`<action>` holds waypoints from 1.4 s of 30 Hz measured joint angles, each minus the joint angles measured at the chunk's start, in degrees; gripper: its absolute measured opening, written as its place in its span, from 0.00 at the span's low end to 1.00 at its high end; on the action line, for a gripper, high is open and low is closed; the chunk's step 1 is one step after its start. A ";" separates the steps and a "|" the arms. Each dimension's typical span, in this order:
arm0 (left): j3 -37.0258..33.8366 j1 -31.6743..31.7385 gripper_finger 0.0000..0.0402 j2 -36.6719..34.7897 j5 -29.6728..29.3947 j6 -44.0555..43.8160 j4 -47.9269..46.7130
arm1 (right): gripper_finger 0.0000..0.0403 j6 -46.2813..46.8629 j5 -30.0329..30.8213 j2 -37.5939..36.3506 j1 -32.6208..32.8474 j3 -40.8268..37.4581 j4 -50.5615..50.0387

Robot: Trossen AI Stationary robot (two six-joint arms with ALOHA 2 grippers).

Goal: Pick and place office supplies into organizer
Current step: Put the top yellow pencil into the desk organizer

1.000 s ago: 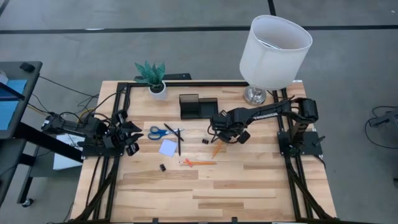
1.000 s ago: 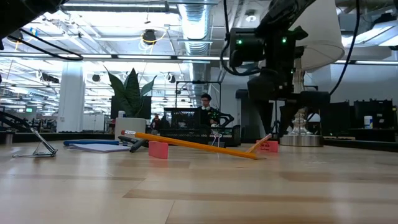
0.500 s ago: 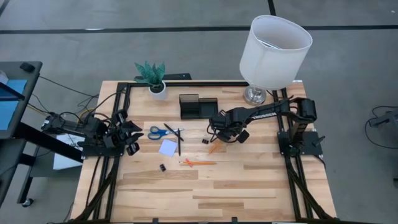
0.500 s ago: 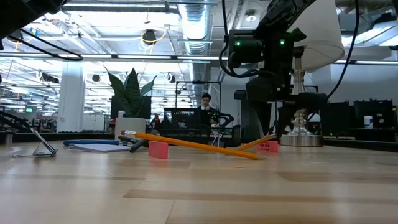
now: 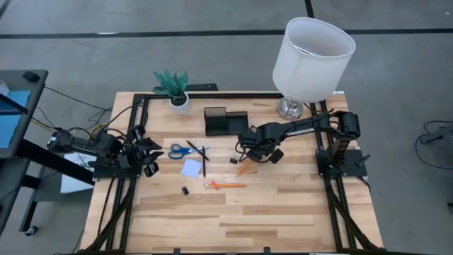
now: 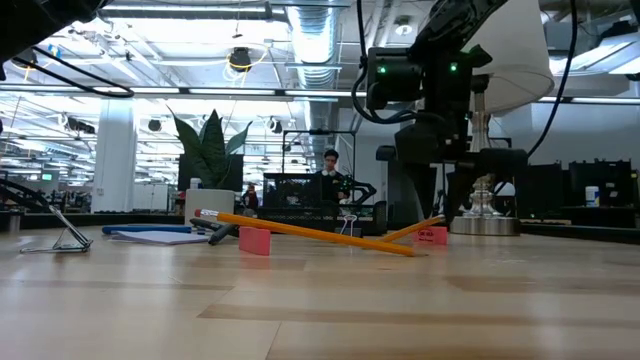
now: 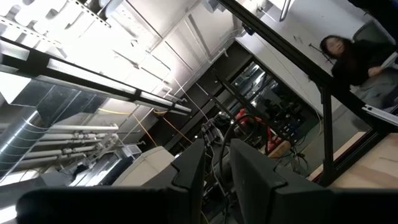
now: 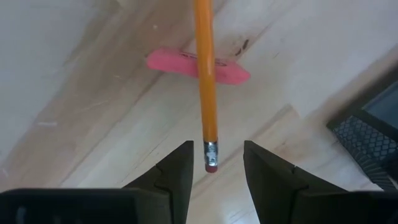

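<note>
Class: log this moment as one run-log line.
right gripper: open, straddling orange pencil eraser end | pencil over pink eraser | left gripper: idle at table's left edge

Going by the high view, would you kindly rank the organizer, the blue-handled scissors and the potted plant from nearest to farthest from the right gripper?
1. Organizer, just behind the right gripper.
2. Blue-handled scissors, toward the left arm.
3. Potted plant, far back-left corner.

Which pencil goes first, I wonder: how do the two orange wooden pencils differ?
The orange pencil by the right claw rests across a flat pink eraser, its end between the open claw's fingers; the other orange pencil has no claw near it. The first lies slantwise, the second crosswise. Both are unheld.
</note>
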 joint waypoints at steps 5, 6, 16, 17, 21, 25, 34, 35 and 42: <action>0.00 0.01 0.18 0.00 0.00 0.00 0.00 | 0.33 0.04 -0.78 0.00 -0.50 0.00 0.00; 0.00 0.01 0.18 0.00 0.00 0.00 -0.01 | 0.33 0.04 -0.78 0.00 -0.50 0.00 0.00; 0.00 -0.01 0.18 0.00 0.00 0.00 -0.02 | 0.33 0.07 -1.56 0.00 -0.46 0.02 0.02; 0.00 0.01 0.18 0.00 0.00 0.00 -0.02 | 0.33 0.08 -1.64 0.00 -0.46 0.02 0.02; 0.00 0.01 0.18 0.00 0.00 0.00 -0.02 | 0.33 0.07 -1.74 0.00 -0.46 0.02 0.02; 0.00 0.01 0.18 0.00 0.00 0.00 -0.02 | 0.33 0.09 -1.87 0.00 -0.46 0.02 0.02; 0.00 -0.01 0.18 0.00 0.00 0.00 -0.04 | 0.31 0.11 -2.08 0.55 -0.55 -0.17 0.41; 0.00 0.01 0.18 0.00 0.00 0.00 -0.04 | 0.31 0.11 -2.09 0.55 -0.64 -0.17 0.33; 0.00 0.01 0.18 0.00 0.01 0.00 -0.04 | 0.25 0.13 -2.15 0.55 -0.94 -0.17 0.33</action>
